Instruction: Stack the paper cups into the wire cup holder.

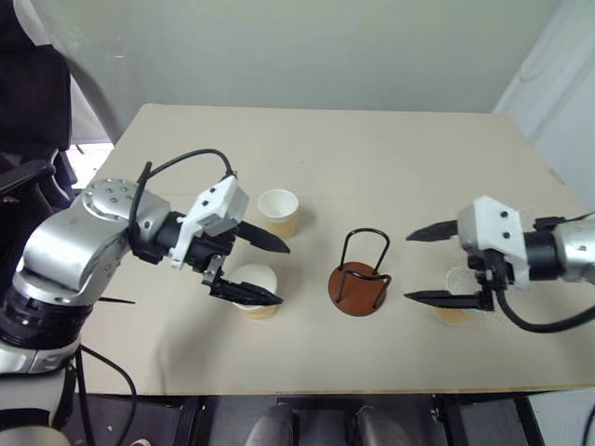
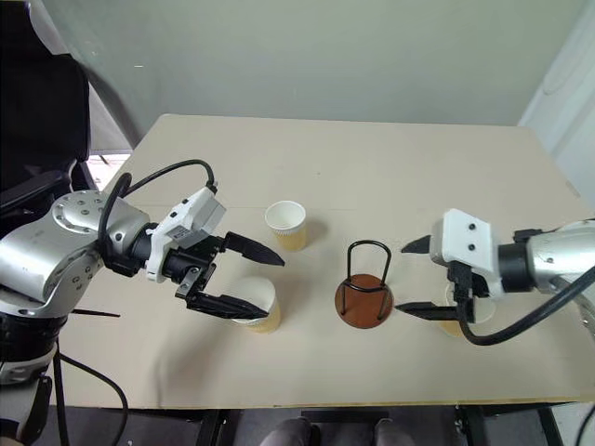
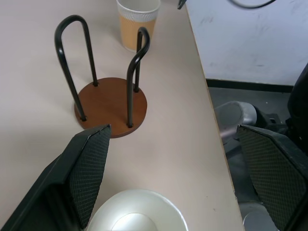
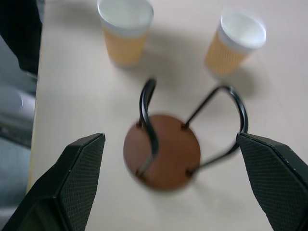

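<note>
Standing near the middle of the beige worktop [image 1: 372,158], somewhat toward its near edge, the wire cup holder [image 1: 360,277] has nothing inside it: two black wire loops rise from its round reddish-brown base. Three paper cups sit upright around it, none of them stacked. One cup [image 1: 279,212] stands farther from the near edge than the other two and off to the holder's left. A second cup [image 1: 255,290] sits left of the holder, closer to the near edge. The third cup [image 1: 456,299] sits right of the holder, toward the worktop's right edge.

The left pincer [image 1: 276,272] hangs above the second cup with its two black fingers spread wide, one finger over the cup's mouth and the other higher up toward the far cup; it has hold of nothing. In the left wrist view that cup's white rim [image 3: 137,211] lies between the fingers, with the holder [image 3: 111,103] beyond.

The right pincer [image 1: 413,268] is likewise wide open and empty, fingers pointing toward the holder, the lower finger crossing in front of the third cup. Its wrist view shows the holder [image 4: 162,150] between the fingers.
</note>
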### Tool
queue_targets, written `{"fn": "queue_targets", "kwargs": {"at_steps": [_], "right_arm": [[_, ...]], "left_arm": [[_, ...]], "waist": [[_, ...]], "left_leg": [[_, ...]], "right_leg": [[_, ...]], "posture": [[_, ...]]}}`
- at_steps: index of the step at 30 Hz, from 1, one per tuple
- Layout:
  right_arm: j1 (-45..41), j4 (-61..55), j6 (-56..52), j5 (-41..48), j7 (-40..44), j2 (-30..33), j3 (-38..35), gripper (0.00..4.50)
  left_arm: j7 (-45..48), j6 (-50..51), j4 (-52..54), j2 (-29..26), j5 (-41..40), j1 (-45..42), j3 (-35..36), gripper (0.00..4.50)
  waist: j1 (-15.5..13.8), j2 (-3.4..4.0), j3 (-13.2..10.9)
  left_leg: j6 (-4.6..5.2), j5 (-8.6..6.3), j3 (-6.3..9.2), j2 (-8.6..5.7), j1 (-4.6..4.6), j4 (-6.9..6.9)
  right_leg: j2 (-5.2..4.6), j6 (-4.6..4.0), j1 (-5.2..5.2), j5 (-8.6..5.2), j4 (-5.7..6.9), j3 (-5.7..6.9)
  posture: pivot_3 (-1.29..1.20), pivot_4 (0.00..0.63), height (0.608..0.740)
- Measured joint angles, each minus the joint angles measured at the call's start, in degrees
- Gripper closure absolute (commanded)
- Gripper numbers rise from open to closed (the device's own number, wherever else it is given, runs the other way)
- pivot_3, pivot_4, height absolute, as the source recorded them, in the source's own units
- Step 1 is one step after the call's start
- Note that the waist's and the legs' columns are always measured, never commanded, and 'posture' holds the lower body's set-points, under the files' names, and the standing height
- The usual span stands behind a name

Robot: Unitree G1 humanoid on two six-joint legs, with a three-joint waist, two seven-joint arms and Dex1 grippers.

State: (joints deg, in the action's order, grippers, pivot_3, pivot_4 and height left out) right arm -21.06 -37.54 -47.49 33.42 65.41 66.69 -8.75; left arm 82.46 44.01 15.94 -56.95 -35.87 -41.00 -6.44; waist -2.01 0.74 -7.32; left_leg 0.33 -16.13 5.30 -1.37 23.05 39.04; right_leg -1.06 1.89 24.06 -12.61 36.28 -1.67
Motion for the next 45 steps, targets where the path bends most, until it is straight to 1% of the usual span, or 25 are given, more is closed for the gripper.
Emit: {"fn": "queue_targets", "kwargs": {"at_steps": [4, 7, 11, 18, 27, 30, 35, 36, 37, 38, 41, 42, 45], "right_arm": [[7.75, -1.22, 1.99, -2.76, 1.14, 4.82, -0.28, 0.02], [11.28, -0.24, 5.61, -6.54, 1.6, 7.16, 0.25, 0.02], [13.5, 2.65, 9.48, -9.89, 1.72, 7.83, 0.93, 0.02], [17.58, 8.31, 14.14, -13.1, 3.65, 8.65, 0.9, 0.02], [18.09, 11.4, 18.24, -16.11, 4.13, 8.52, 1.83, 0.02], [17.01, 13.15, 19.62, -17.89, 4.12, 8.24, 4.19, 0.58], [14.14, 14.66, 20.78, -18.99, 4.55, 8.15, 6.12, 2.27], [13.61, 14.64, 21.01, -19.07, 4.73, 7.87, 6.71, 2.76], [13.45, 14.61, 21.16, -19.08, 4.84, 7.6, 7.28, 3.01], [13.38, 14.59, 21.19, -19.07, 4.97, 7.27, 7.89, 3.4], [12.63, 14.39, 21.02, -18.88, 5.36, 6.6, 8.38, 4.37], [12.3, 14.28, 20.87, -18.79, 5.49, 6.6, 8.37, 4.44], [11.1, 13.46, 20.22, -17.83, 6.07, 6.6, 8.29, 4.44]], "left_arm": [[0.81, -1.04, -0.55, 0.29, 0.21, -0.53, -0.95, 0.0], [1.22, -1.52, -1.03, 0.78, 0.3, -1.33, -1.22, 0.0], [1.21, -1.61, -1.05, 0.87, 0.32, -1.71, -1.21, 0.0], [0.91, -1.52, -0.98, 0.78, 0.2, -1.36, -1.18, 0.0], [0.79, -1.47, -0.88, 0.32, 0.09, -1.1, -1.08, 0.0], [0.78, -1.48, -0.88, 0.19, 0.12, -1.09, -1.07, 0.0], [0.71, -1.53, -0.87, 0.03, 0.18, -0.98, -1.07, 0.0], [0.66, -1.55, -0.87, -0.06, 0.23, -0.76, -1.07, 0.0], [0.63, -1.55, -0.87, -0.08, 0.25, -0.58, -1.07, 0.0], [0.59, -1.55, -0.87, -0.13, 0.28, -0.39, -1.07, 0.0], [0.08, -1.68, -0.89, -0.61, 0.88, -0.35, -1.05, 0.0], [-0.12, -1.78, -0.97, -0.65, 1.22, -0.35, -0.99, 0.0], [-0.69, -2.39, -1.65, -0.66, 1.72, -0.35, -0.28, 0.0]], "waist": [[0.04, 0.0, 0.0], [0.14, 0.0, 0.0], [0.21, 0.0, 0.0], [0.12, -0.01, 0.0], [0.2, -0.01, 0.0], [0.19, -0.01, 0.0], [0.23, -0.01, 0.0], [0.25, -0.01, 0.0], [0.25, -0.01, 0.0], [0.23, -0.01, 0.0], [0.23, -0.01, 0.0], [0.24, -0.01, 0.0], [0.25, -0.01, 0.0]], "left_leg": [[-0.01, -0.01, 0.0, 0.01, -0.02, 0.0], [-0.01, -0.01, -0.02, 0.01, -0.05, 0.01], [0.01, -0.01, -0.02, 0.01, -0.09, 0.01], [0.06, -0.04, -0.03, 0.01, -0.08, 0.03], [0.08, -0.04, -0.04, 0.01, -0.09, 0.05], [0.1, -0.04, -0.04, 0.01, -0.09, 0.05], [0.1, -0.04, -0.03, 0.01, -0.1, 0.05], [0.1, -0.04, -0.04, 0.01, -0.1, 0.05], [0.11, -0.04, -0.03, 0.01, -0.1, 0.05], [0.11, -0.04, -0.03, 0.01, -0.1, 0.05], [0.11, -0.04, -0.04, 0.01, -0.1, 0.06], [0.11, -0.03, -0.04, 0.01, -0.1, 0.06], [0.11, -0.03, -0.04, 0.01, -0.1, 0.06]], "right_leg": [[0.0, 0.0, -0.01, 0.0, 0.02, 0.0], [0.0, 0.01, -0.01, 0.0, 0.09, -0.02], [0.0, 0.01, -0.03, 0.0, 0.11, -0.02], [0.0, 0.02, -0.03, 0.01, 0.08, -0.02], [0.0, 0.02, -0.05, 0.01, 0.1, -0.01], [0.0, 0.02, -0.05, 0.01, 0.1, -0.01], [0.0, 0.02, -0.05, 0.01, 0.11, -0.01], [0.0, 0.02, -0.05, 0.01, 0.11, -0.01], [0.0, 0.02, -0.05, 0.01, 0.11, -0.01], [0.0, 0.02, -0.05, 0.01, 0.1, -0.01], [0.0, 0.02, -0.05, 0.01, 0.1, -0.01], [0.0, 0.02, -0.05, 0.01, 0.11, -0.01], [0.0, 0.02, -0.05, 0.01, 0.11, -0.01]], "posture": [[0.0, 0.15, 0.74], [0.0, 0.15, 0.74], [0.0, 0.15, 0.74], [0.0, 0.15, 0.74], [0.0, 0.15, 0.74], [0.0, 0.15, 0.74], [0.0, 0.15, 0.74], [0.0, 0.15, 0.74], [0.0, 0.15, 0.74], [0.0, 0.15, 0.74], [0.0, 0.15, 0.74], [0.0, 0.15, 0.74], [0.0, 0.15, 0.74]]}}
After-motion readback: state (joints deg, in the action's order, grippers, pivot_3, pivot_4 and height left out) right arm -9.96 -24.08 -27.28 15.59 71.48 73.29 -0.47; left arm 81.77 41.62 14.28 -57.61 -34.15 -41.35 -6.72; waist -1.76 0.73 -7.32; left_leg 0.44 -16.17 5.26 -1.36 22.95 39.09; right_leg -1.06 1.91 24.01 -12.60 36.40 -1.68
